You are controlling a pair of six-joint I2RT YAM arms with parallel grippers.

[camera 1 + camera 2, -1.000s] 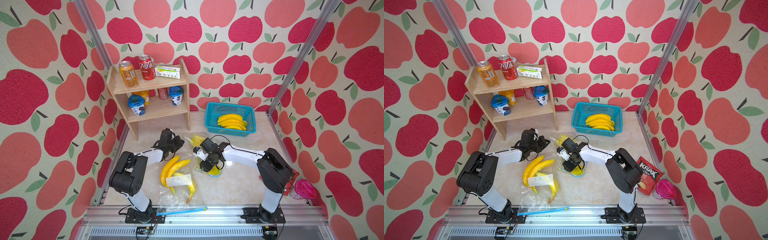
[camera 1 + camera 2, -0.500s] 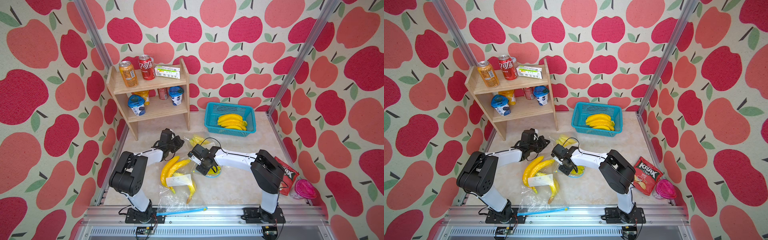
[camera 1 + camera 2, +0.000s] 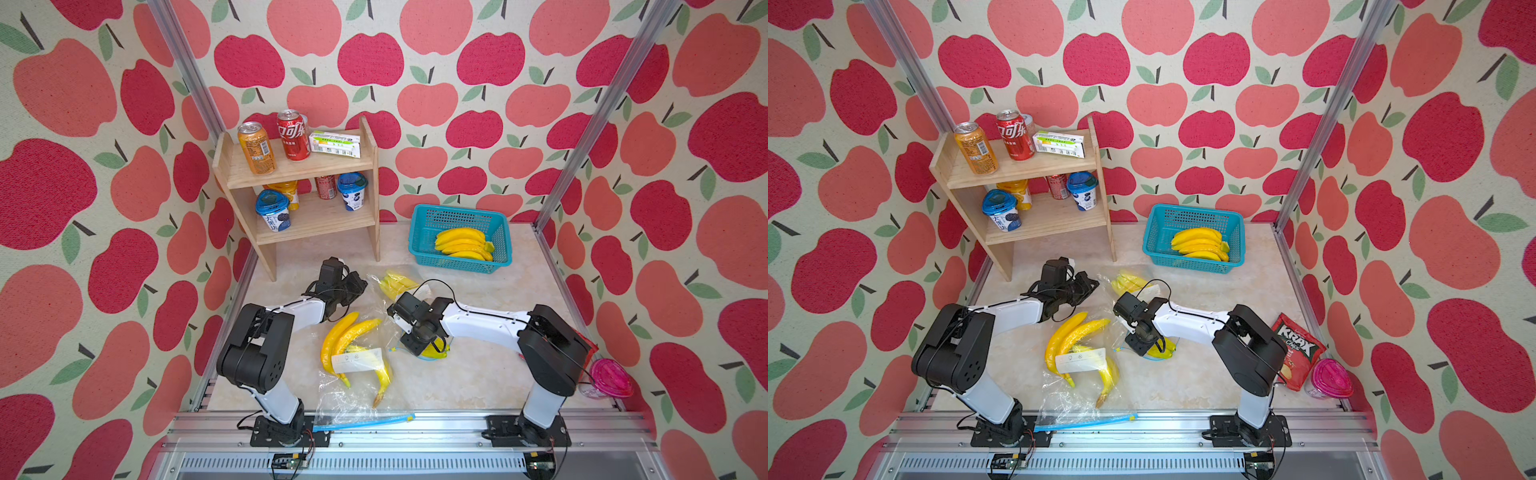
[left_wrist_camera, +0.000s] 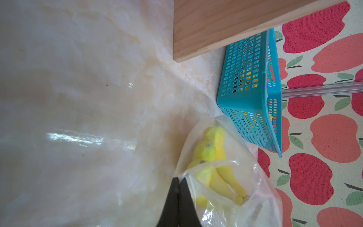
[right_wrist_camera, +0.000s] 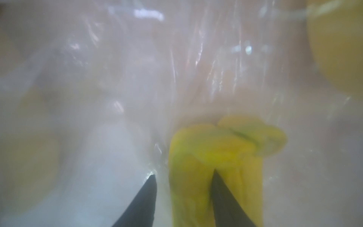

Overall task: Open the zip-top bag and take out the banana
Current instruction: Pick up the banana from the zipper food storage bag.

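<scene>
Zip-top bag point(image 4: 255, 176) of bananas point(image 4: 210, 153) is pinched by shut left claw point(image 4: 178, 179); right claw point(image 5: 183, 174) is part open at another bagged banana point(image 5: 216, 145).

Against the back wall a wooden shelf point(image 3: 320, 167) carries an orange can point(image 3: 257, 148), a red can point(image 3: 293, 135) and a flat carton point(image 3: 336, 144) on top, with blue-lidded cups point(image 3: 272, 210) below. A teal basket point(image 3: 453, 266) sits just beside it. Far right on the tabletop point(image 3: 478, 386), a chips bag point(image 3: 1298, 349) lies next to a pink-lidded cup point(image 3: 1329, 378)

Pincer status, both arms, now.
Left pincer: closed, apparently pinching the edge of a zip-top bag.
Right pincer: part open at a banana bunch, seen blurred through plastic.
</scene>
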